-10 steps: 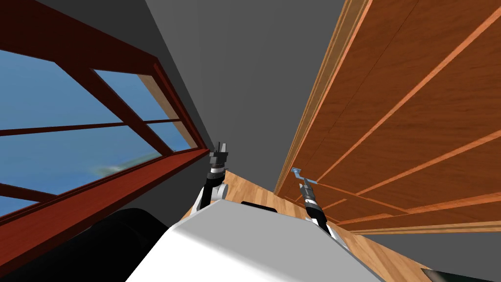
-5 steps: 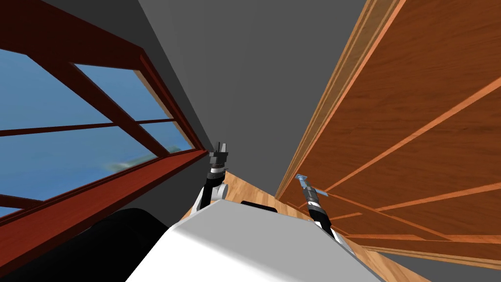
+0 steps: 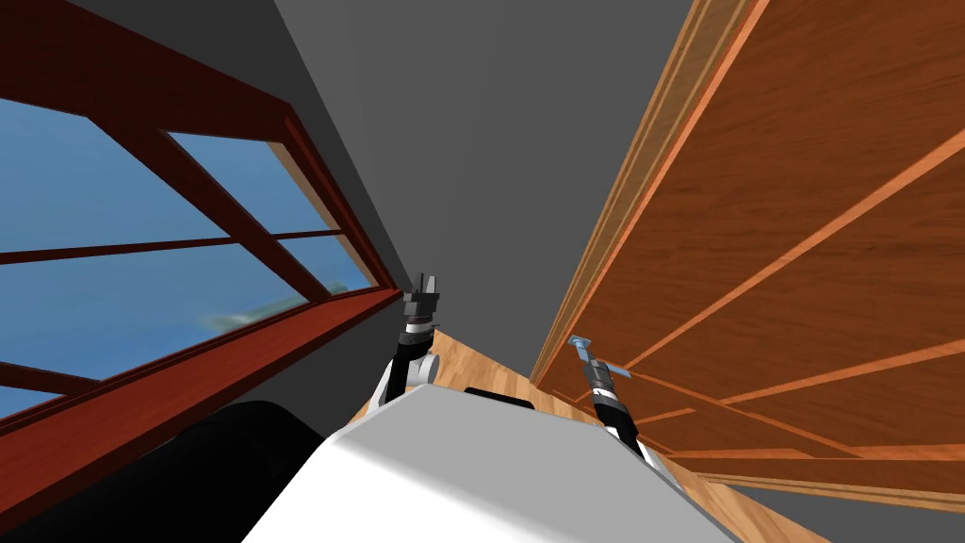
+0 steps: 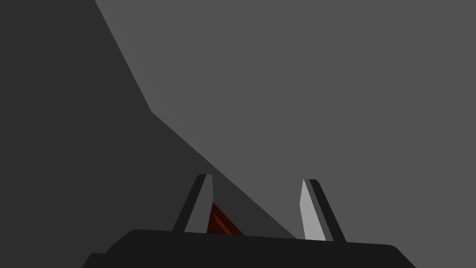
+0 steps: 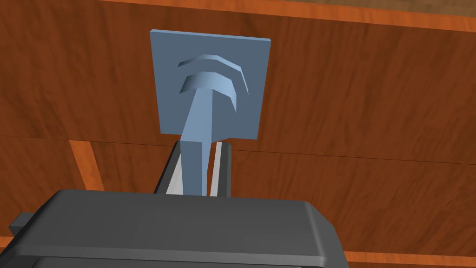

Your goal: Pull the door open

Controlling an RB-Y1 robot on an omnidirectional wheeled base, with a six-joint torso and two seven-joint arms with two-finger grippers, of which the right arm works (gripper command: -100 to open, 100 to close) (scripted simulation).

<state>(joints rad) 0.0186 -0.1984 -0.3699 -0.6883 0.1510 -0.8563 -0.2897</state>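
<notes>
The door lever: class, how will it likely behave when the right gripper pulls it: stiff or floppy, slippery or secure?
Probably stiff: the lever is a solid blue-grey bar on a square plate. Possibly slippery: smooth, tapered sides between thin fingers. The wide wood door likely swings heavily.

Flat, even sim light; blue window (image 3: 141, 245) is brightest, door (image 5: 348, 93) wood mid-bright, handle (image 5: 204, 97) w/ soft shading under its curves. Left wrist view dim: grey wall (image 4: 325, 93) w/ a darker plane past the corner. Head view heavily wide-angle, lines splay twd corners; all crisp.
</notes>
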